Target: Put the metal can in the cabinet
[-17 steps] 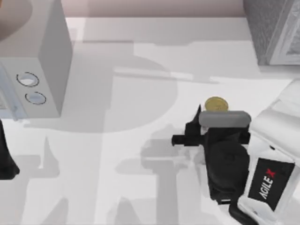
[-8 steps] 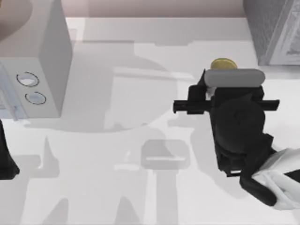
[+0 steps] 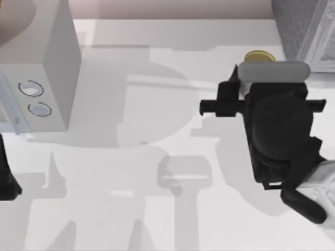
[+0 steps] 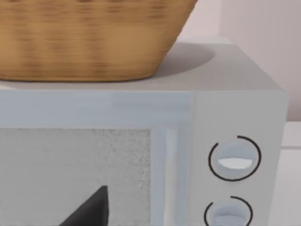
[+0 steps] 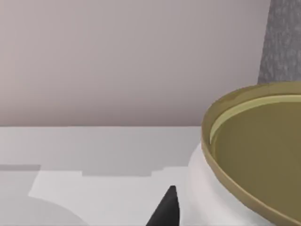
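Observation:
The metal can point(image 3: 257, 55) shows its shiny gold top just beyond my right wrist, at the table's back right, close to the grey cabinet point(image 3: 306, 31). My right gripper point(image 3: 259, 68) is shut on the can, and the wrist hides the can's body from above. In the right wrist view the can's gold lid point(image 5: 263, 155) and white side loom large, with one dark fingertip point(image 5: 164, 212) beside them and the cabinet's speckled grey wall point(image 5: 284, 42) behind.
A grey microwave point(image 3: 44, 73) with two round knobs stands at the back left, and a woven basket point(image 4: 89, 37) sits on top of it. My left arm point(image 3: 6, 178) is parked at the left edge, facing the microwave.
My right gripper has carried the can away from the table's middle right, toward the back and to the right, up to the cabinet. The left arm has not moved.

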Motion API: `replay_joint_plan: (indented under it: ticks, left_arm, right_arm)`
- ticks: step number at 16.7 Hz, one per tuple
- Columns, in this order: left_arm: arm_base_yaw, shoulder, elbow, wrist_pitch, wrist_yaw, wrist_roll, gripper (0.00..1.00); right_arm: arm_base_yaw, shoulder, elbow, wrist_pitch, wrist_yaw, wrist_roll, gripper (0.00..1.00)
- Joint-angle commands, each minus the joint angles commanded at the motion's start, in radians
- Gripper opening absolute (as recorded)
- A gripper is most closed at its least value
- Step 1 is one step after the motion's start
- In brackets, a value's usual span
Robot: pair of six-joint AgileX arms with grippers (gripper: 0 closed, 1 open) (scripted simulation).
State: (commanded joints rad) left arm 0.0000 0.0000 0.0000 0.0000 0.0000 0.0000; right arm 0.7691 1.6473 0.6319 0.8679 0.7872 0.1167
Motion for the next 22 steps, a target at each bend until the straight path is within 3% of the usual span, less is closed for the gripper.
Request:
replay_joint_plan:
  ticks: [4,9,22]
  left_arm:
    - [0.0,0.0,0.0,0.0,0.0,0.0,1.0]
    - [0.0,0.0,0.0,0.0,0.0,0.0,1.0]
    - [0.0,0.0,0.0,0.0,0.0,0.0,1.0]
  right_arm:
    - [-0.015,-0.028,-0.011,-0.012,-0.016,0.001,0.0]
    - [-0.126,-0.267,-0.088,-0.133,-0.126,-0.01,0.0]
    - [-0.624,-1.331,-0.497,-0.697,-0.627,-0.088,0.0]
